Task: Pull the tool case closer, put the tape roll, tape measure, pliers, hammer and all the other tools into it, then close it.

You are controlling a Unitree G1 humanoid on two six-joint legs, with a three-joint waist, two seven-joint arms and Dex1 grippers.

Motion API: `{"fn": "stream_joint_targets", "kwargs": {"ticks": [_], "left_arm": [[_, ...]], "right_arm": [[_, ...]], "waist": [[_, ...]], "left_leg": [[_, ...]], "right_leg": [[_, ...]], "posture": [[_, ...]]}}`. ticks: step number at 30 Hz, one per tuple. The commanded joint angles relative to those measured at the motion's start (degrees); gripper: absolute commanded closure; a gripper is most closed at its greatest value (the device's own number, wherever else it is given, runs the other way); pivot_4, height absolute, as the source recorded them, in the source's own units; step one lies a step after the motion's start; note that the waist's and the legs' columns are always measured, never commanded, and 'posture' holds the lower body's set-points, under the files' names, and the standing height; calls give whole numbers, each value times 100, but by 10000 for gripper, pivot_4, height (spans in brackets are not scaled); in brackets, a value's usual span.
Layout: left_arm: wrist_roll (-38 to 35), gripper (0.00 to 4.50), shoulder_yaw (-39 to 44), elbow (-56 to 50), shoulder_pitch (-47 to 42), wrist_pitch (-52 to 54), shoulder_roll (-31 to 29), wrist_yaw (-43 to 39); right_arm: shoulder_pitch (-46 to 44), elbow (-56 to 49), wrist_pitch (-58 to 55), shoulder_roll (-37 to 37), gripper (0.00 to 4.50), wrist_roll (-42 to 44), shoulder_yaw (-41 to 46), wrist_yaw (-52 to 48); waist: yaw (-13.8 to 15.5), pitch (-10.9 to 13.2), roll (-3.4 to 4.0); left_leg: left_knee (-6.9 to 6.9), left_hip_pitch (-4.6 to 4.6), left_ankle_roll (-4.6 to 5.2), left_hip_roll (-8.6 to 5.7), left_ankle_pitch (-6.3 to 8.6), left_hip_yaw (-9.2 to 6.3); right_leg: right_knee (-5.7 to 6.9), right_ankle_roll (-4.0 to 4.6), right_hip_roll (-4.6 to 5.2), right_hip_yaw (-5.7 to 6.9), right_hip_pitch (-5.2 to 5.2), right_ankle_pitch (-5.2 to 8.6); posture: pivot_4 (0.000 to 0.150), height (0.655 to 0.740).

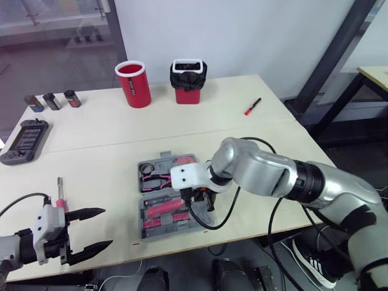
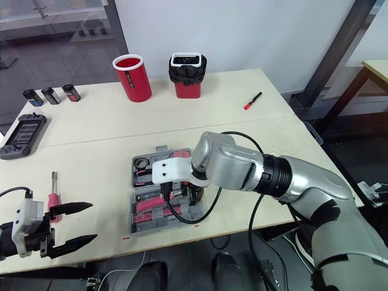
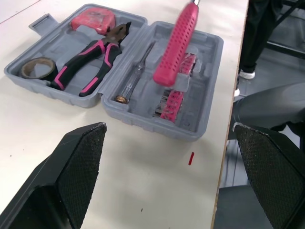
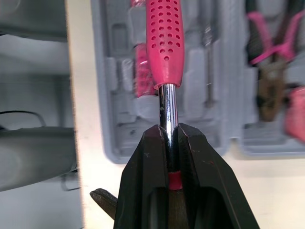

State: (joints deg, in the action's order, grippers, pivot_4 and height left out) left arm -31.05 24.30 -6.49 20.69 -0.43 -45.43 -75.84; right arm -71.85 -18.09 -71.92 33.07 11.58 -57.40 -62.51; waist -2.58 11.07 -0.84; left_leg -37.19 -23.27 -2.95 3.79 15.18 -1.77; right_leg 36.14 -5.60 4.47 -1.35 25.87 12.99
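Observation:
The grey tool case lies open near the table's front edge. It holds a tape roll, a tape measure, pink-handled pliers, a slim screwdriver and pink bits. My right gripper is shut on the hammer's metal shaft, and its pink handle hangs tilted over the case's near half. My left gripper stands open and empty at the front left, apart from the case. Just beyond it, a pink-handled screwdriver lies on the table.
At the back stand a red cup and a red bin lined with a black bag. A small red-and-black tool lies at the back right. A dark handheld device and three small cylinders sit far left.

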Motion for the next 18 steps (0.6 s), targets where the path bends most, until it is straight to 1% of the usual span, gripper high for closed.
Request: {"fn": "stream_joint_targets", "kwargs": {"ticks": [1,18], "left_arm": [[19,0,-22,-173,-7,-26,32,91],[11,0,27,-457,103,187,-12,269]], "right_arm": [[-149,212,63,-282,44739,-13,125,70],[39,1381,739,-881,44739,-478,-197,190]], "waist": [[-3,0,-1],[-8,-1,-2]], "left_leg": [[0,0,0,0,0,0],[1,1,0,0,-1,-2]], "right_leg": [[1,0,0,0,0,0],[6,-1,-2,0,1,-1]], "posture": [[1500,7387],[1500,7387]]}}
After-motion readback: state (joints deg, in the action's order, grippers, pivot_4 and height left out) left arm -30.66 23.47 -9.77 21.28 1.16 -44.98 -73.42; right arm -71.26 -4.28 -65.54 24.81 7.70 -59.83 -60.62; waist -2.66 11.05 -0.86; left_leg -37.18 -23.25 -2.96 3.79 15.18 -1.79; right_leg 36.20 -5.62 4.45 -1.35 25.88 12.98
